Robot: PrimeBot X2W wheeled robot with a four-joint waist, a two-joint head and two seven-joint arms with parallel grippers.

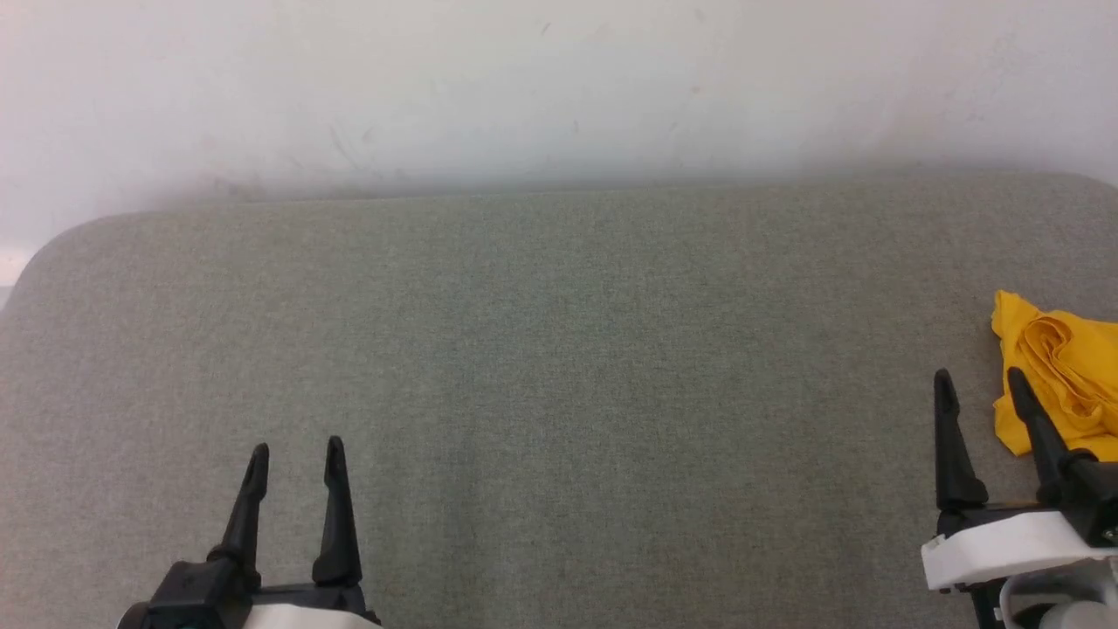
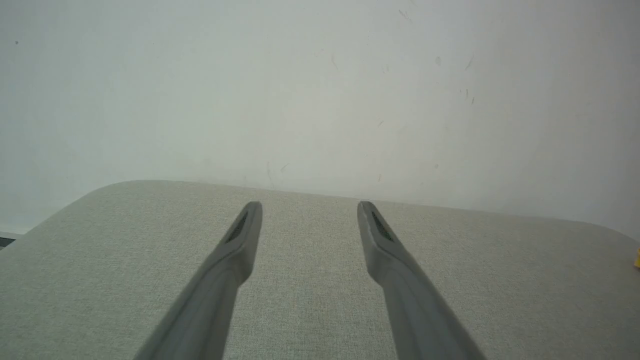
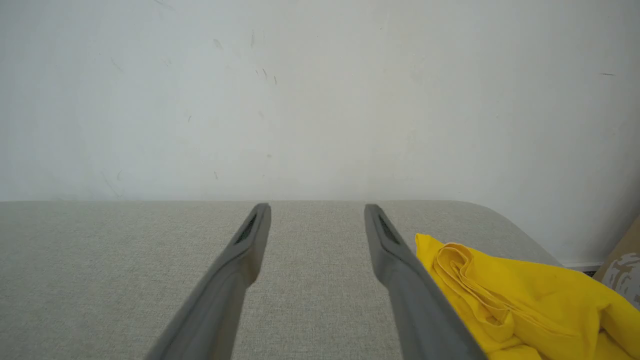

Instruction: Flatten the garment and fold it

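head view: folding not begun

i see the grey padded table (image 1: 559, 349), with the garment (image 1: 1066, 367) crumpled at its right edge, neither flattened nor folded. my right gripper (image 1: 979, 377), just beside it, and left gripper (image 1: 297, 447) stand spread, holding nothing.

Premises: a plain indoor test space, lab-like rather than domestic. Evidence: one wide worktop (image 1: 559, 349) covered in grey-green woven fabric, its corners rounded, set against a white painted wall (image 1: 559, 79) bearing scuffs and dark marks. A brown cardboard piece (image 3: 627, 240) shows at the far right, near the wall's foot.
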